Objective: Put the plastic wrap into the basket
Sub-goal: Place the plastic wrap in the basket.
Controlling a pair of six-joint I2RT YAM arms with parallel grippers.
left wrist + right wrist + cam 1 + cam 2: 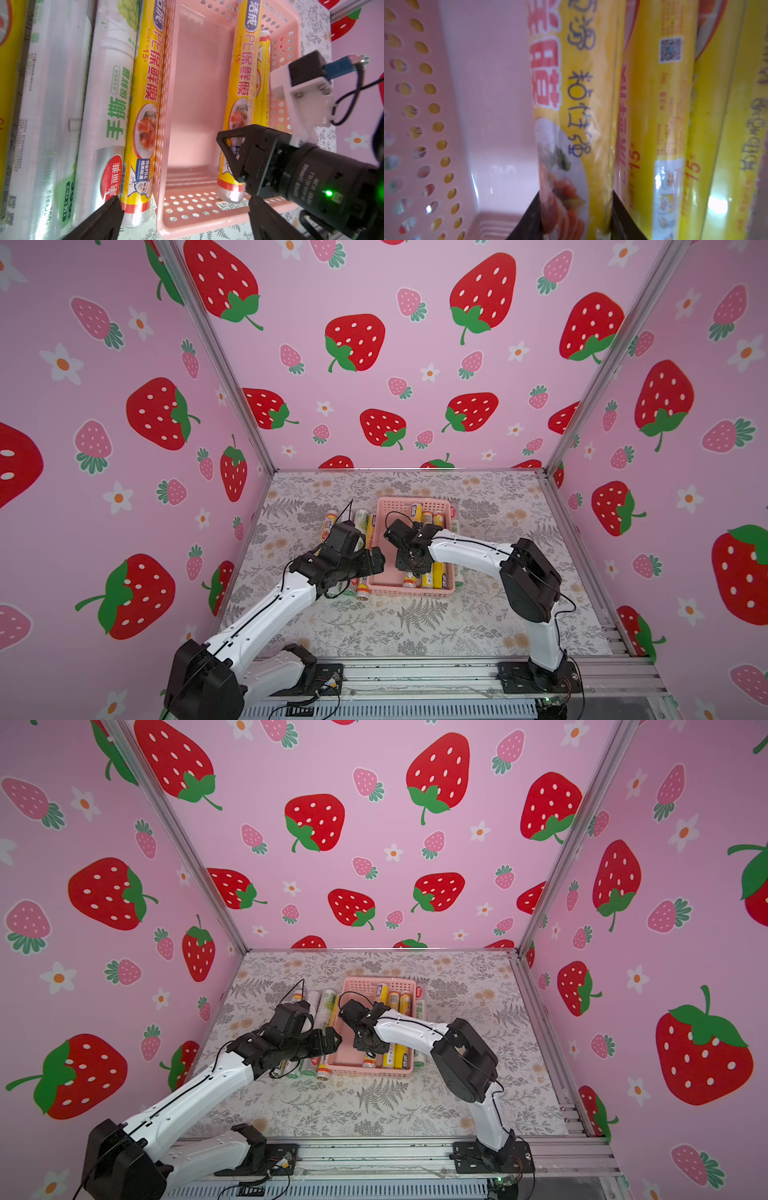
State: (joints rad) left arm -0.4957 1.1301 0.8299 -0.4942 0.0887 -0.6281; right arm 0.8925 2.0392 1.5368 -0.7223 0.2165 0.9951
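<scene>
The pink basket [411,593] [370,1071] sits mid-table with several yellow plastic wrap rolls [436,576] lying lengthwise along its right side. My right gripper [411,568] [575,216] reaches down inside it, shut on one yellow roll [577,124] [245,72] that lies beside the others [660,124]. The basket's left half is bare floor [197,93]. My left gripper [376,562] [184,199] hangs open at the basket's near-left corner, holding nothing. A yellow roll [145,93], a white-green roll [110,104] and a silvery roll [52,104] lie on the table left of the basket.
One more white-green roll [457,531] lies against the basket's outer right wall. Strawberry-print walls [124,448] close in the left, back and right of the floral tabletop [415,626]. A metal rail [415,676] with both arm bases runs along the front edge.
</scene>
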